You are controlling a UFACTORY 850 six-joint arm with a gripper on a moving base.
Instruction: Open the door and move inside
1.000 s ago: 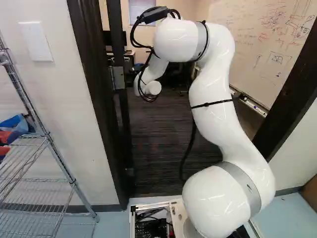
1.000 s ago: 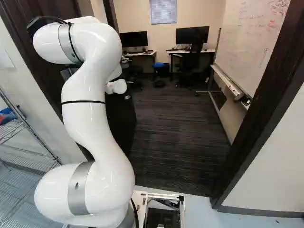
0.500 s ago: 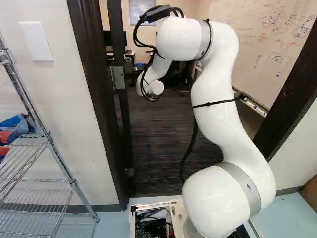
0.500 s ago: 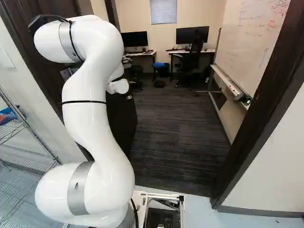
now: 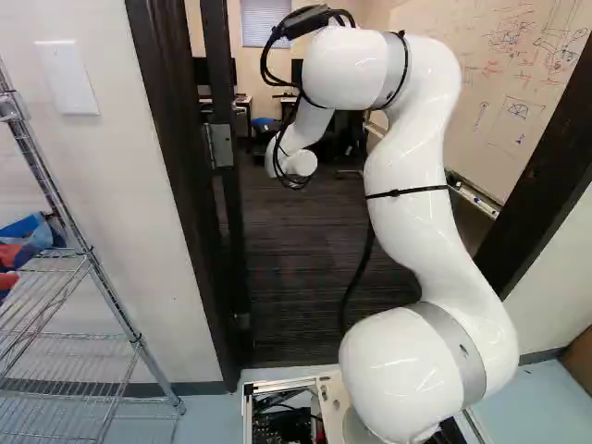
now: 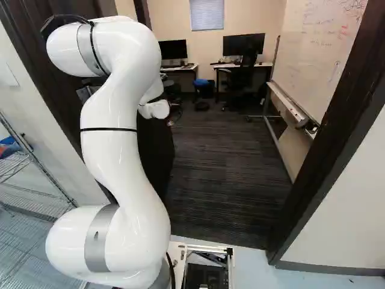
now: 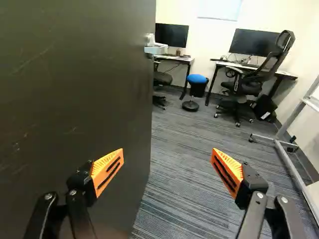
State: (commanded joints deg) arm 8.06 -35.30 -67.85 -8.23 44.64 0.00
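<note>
The dark door (image 7: 75,84) stands open into the room, hinged at the left of the doorway; its edge with a metal hinge (image 5: 220,145) shows in the left base view, its face (image 6: 156,150) behind my arm in the right base view. A silver lever handle (image 7: 155,48) sits near the door's free edge. My arm's wrist end (image 5: 301,164) is inside the doorway; the base views do not let me make out the gripper's fingers. In the wrist view the gripper (image 7: 167,167) is wide open with nothing between its orange pads, one finger in front of the door's face.
Dark frame posts (image 6: 325,132) flank the doorway. Carpet (image 6: 228,174) runs inward to desks with monitors (image 6: 243,44), a black chair (image 7: 249,79) and a blue-topped stool (image 7: 197,79). A wheeled whiteboard (image 6: 319,54) stands along the right; a wire shelf (image 5: 83,338) stands outside, left.
In the left base view my arm's upper part and wrist have swung right, away from the hinge side; in the right base view they have shifted slightly right. The base has not moved.
</note>
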